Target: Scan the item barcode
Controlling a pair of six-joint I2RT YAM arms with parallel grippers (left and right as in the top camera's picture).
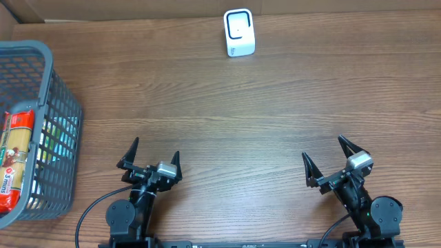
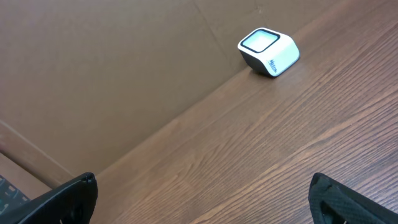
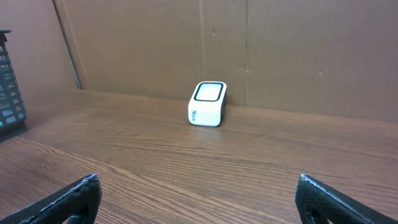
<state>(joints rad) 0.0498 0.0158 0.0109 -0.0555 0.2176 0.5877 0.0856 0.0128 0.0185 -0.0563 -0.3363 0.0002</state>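
Wooden table (image 1: 241,117), cardboard wall behind. White scanner (image 1: 239,32) at far edge, centre. Packaged item (image 1: 15,158) lies in grey basket (image 1: 60,89), far left. Left gripper (image 1: 151,155) and right gripper (image 1: 332,160): jaws spread apart, empty.

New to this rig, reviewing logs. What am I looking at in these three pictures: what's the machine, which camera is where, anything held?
Two robot arms sit at a brown wooden table. One picture looks down from above; the other two come from cameras on each wrist. The left pincer and right pincer are both open and hold nothing. At the table's far edge stands a small white box-shaped barcode scanner. At the left is a grey plastic basket holding packaged goods, including a red and yellow packet.
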